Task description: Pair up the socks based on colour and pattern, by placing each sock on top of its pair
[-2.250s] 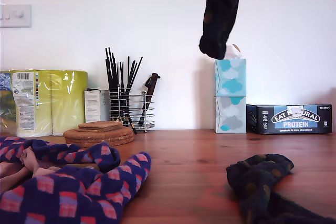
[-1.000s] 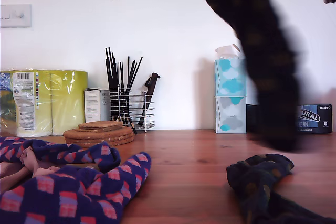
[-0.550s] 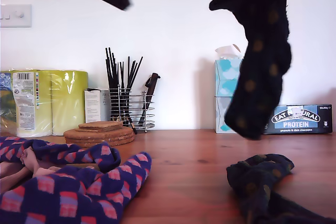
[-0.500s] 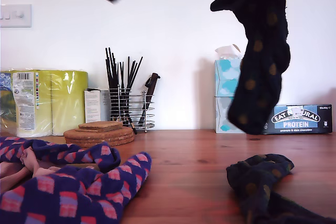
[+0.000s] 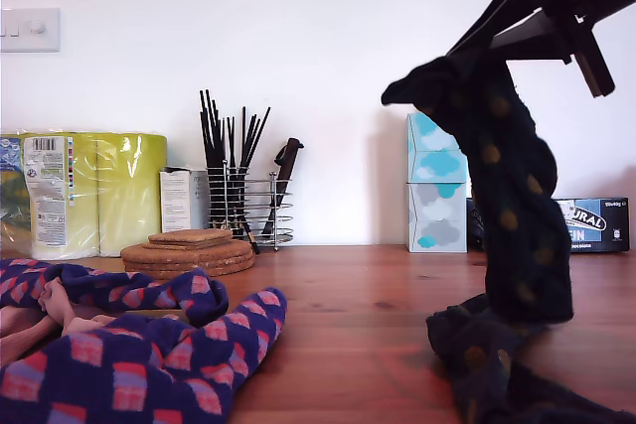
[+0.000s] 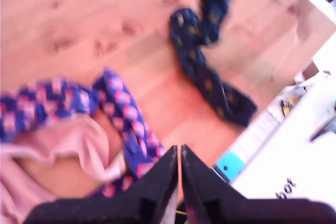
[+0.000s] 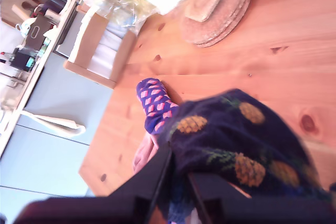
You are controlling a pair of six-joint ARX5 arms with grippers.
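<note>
Above table, dark sock (image 5: 512,196) (pineapple-dotted), hanging

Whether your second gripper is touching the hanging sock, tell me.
Touching. The second wrist view shows my second gripper clamped on the hanging sock.

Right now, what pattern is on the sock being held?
Small pineapples on the navy held sock; second wrist view shows it best.

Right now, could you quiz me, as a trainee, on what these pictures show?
1. True or false: my second gripper holds a plain pink sock.
2. What hangs above the dark sock on the table? A: the hanging dotted sock; B: a tissue box; C: a cork mat.
3. Fill in: my first gripper is ____.

Key: 1 false, it grips the dotted sock; 2 A; 3 shut, empty.
</note>
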